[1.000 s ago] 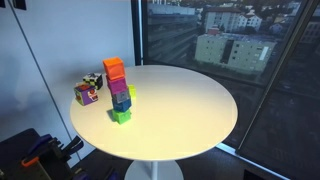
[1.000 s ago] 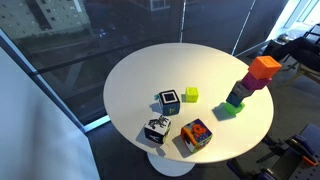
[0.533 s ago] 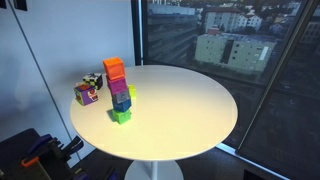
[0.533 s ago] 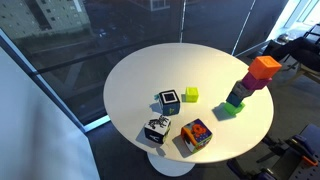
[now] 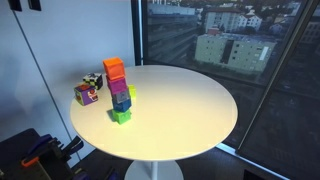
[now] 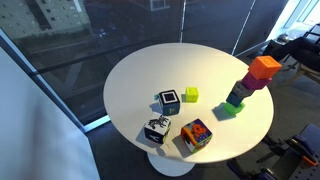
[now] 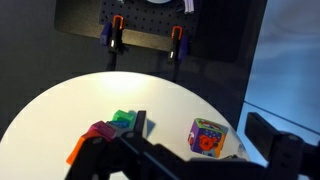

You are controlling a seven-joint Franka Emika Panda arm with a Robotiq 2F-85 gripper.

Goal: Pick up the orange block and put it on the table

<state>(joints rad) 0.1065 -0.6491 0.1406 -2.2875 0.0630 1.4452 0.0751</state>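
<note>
Orange block [image 5: 114,68]: it sits on the very top of a small tower of blocks, not on the tabletop itself. It shows in both exterior views [image 6: 265,68]. In the wrist view only an orange part [image 7: 77,150] is seen at the lower left, partly hidden behind the dark gripper.
Tower: under the orange block comes a magenta block [image 5: 118,86], then a grey block, then a blue block [image 5: 121,100], and a green block [image 5: 121,115] at the bottom, which rests on the table.
Table [image 5: 190,100]: round and white; the tower stands near its edge in both exterior views [image 6: 130,80].
Gripper [image 7: 197,130]: seen mainly in the wrist view, as dark parts along the bottom of the picture. It is above the table and touches no block.
Jaws: they look spread apart, with nothing held between them.
Multicolored cube [image 6: 195,135]: it lies on the table well apart from the tower; in the wrist view [image 7: 205,137] it lies to the right of the tower.
Black-and-white cubes: one [image 6: 169,100] is near the middle, another one [image 6: 156,130] is near the table edge beside the multicolored cube.
Yellow-green block [image 6: 190,95]: small, just beside the first black-and-white cube.
Pegboard [image 7: 150,25]: dark, behind the table in the wrist view, with two orange-handled clamps [image 7: 116,30] on it.
Window [image 5: 230,40]: large glass behind the table, buildings are visible outside.
</note>
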